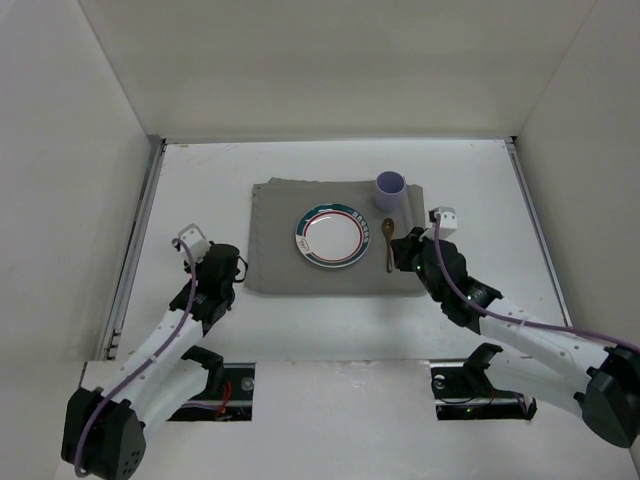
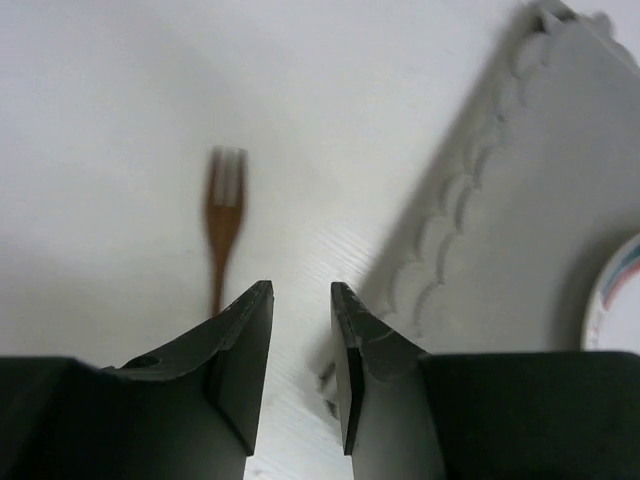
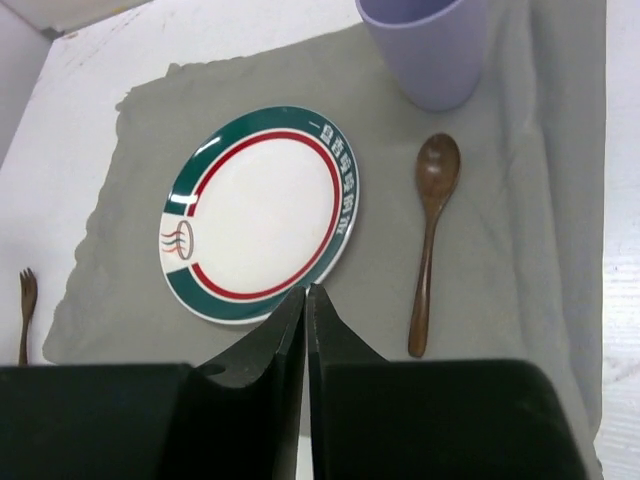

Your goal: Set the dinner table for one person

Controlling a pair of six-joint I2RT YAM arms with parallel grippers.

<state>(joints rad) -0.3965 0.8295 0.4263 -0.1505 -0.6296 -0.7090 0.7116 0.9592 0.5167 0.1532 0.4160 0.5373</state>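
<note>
The white dinner table (image 1: pixel 200 190) bears a grey placemat (image 1: pixel 280 215). On the mat lie a white plate with a green and red rim (image 1: pixel 331 236), a purple cup (image 1: pixel 390 186) and a wooden spoon (image 1: pixel 388 243) to the right of the plate. A wooden fork (image 2: pixel 224 225) lies on the bare table left of the mat; it also shows in the right wrist view (image 3: pixel 26 315). My left gripper (image 2: pixel 301 290) is open and empty, just short of the fork's handle and to its right. My right gripper (image 3: pixel 305 292) is shut and empty at the mat's near right part.
White walls enclose the table on the left, back and right. The mat's scalloped left edge (image 2: pixel 450 230) lies right of my left gripper. The arm bases sit at the near edge (image 1: pixel 330 390).
</note>
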